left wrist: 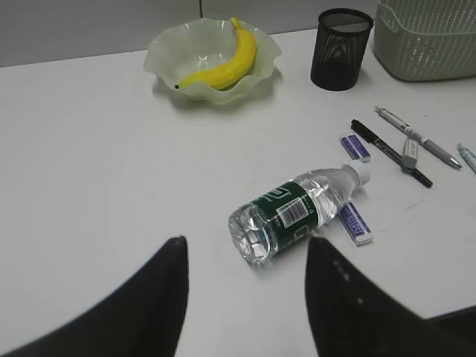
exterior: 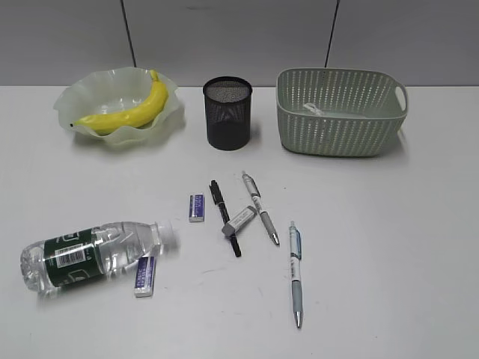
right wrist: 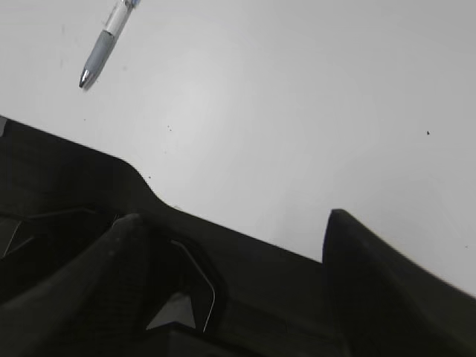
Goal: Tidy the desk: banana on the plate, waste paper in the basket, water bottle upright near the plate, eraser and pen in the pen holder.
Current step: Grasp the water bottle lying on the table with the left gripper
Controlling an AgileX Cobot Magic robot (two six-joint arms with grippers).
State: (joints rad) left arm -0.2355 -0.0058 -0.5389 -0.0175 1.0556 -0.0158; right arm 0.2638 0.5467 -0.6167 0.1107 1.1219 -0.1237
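We see the curved yellow banana (exterior: 131, 112) in the ruffled glass plate (exterior: 75, 101), the clear ribbed water bottle (exterior: 90, 254) lying flat (cap rightward); both grippers, left (left wrist: 245, 294) and right (right wrist: 230, 223), gape empty.

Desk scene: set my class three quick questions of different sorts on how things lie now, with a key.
1. True or false: the banana lies in the plate.
2. The water bottle is: A upright, B lying on its side, C in the basket.
3. Fill in: the pen holder stands between the plate and the ____.

Key: 1 true; 2 B; 3 basket.
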